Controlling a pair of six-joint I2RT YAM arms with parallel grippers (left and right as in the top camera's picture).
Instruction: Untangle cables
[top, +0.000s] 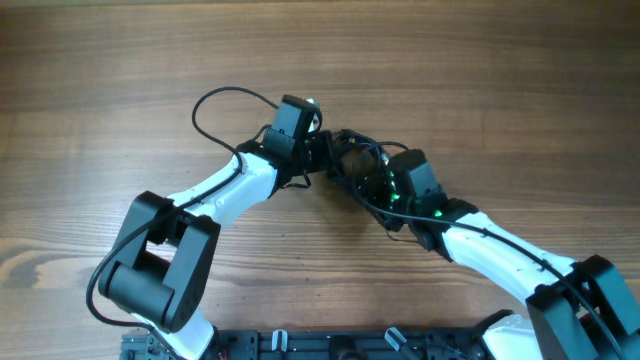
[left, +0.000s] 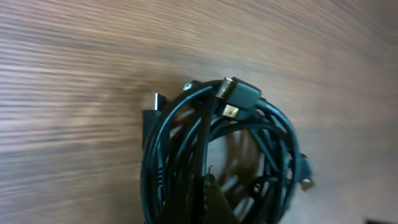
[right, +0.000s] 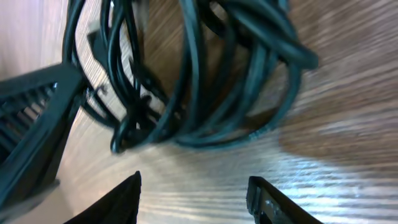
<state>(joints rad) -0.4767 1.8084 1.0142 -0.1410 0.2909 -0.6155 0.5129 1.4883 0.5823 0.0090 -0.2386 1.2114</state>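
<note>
Left gripper (left: 211, 198) is clamped tight on a strand of the cables (left: 200, 140), which hang coiled above the middle of the table (top: 480, 70). Right gripper (right: 196, 196) stands partly open with nothing between its fingers, its tips just short of the coil. The cables stretch from one gripper to the other, and the plugs (left: 235, 93) point away from the left gripper.

Wooden table (top: 100, 60), grain run sideways. Black cables (top: 355, 165) held up above it, bunched in one tangled coil near middle.
</note>
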